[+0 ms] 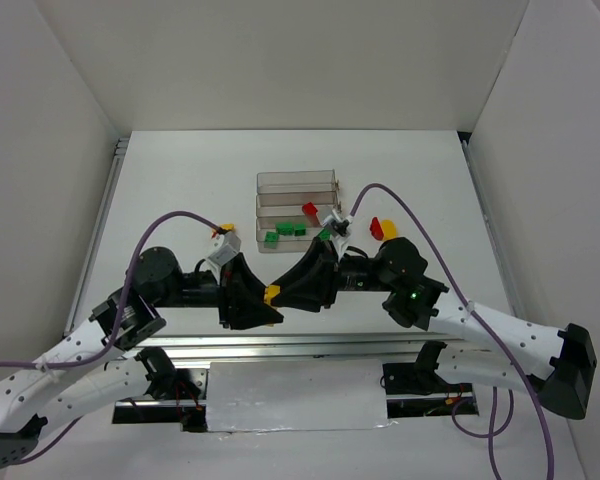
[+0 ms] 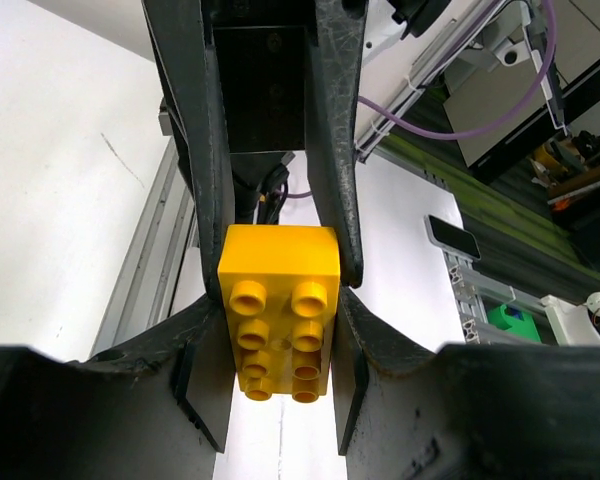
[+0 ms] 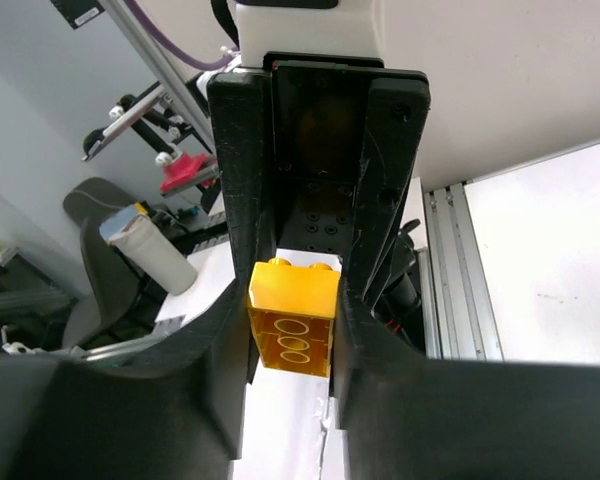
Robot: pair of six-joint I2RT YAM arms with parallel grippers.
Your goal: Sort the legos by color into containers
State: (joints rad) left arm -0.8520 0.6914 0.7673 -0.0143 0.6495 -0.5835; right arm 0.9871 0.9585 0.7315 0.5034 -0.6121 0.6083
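**Item: yellow brick [image 1: 272,294], mid-sort.**

- **Location:** We found it off the counter [image 1: 180,180], on the near side of the tray of containers [image 1: 298,180], pinched between both hands.
- **Left hand [image 2: 280,350]:** closed down to the brick's width, fingers pressed on its two sides.
- **Right hand [image 3: 292,330]:** likewise narrowed onto the same brick from the opposite side.
- **Orientation:** The long axis ran across the line joining the two hands, roughly at right angles to the tray's near edge. The studded face was turned to the left wrist camera. We could not tell whether it was one piece or two joined.
- **Done, by our reckoning:** green legos [image 1: 285,229] lay in the tray's nearest trough and a red lego [image 1: 309,209] in the middle one.
- **Left:** the held yellow, plus a red-and-yellow pair [image 1: 383,228] just right of the tray.
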